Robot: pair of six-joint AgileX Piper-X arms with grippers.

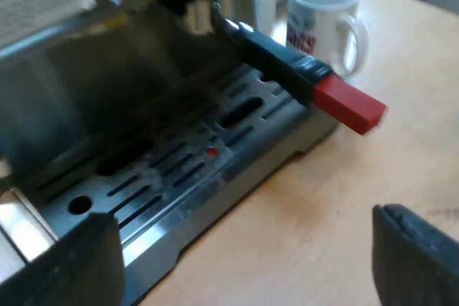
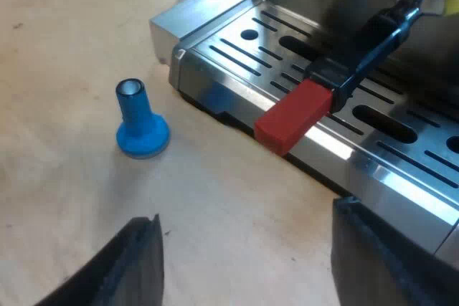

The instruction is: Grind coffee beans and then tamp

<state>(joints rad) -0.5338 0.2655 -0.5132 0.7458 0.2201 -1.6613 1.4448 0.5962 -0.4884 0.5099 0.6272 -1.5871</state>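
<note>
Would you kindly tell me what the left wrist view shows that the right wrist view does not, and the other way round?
In the left wrist view: a white mug on the table by the machine, and the open left gripper.
In the right wrist view: a blue tamper upright on the table, apart from the machine, and the open right gripper.
In both: the drip tray and the dark handle, its red end reaching past the tray's edge.

handle [image 2: 328,89] juts past machine [image 2: 401,177] front; open table [image 2: 237,206] toward tamper [image 2: 140,124].

White mug [image 1: 320,28] on wooden table [image 1: 323,198]
</note>
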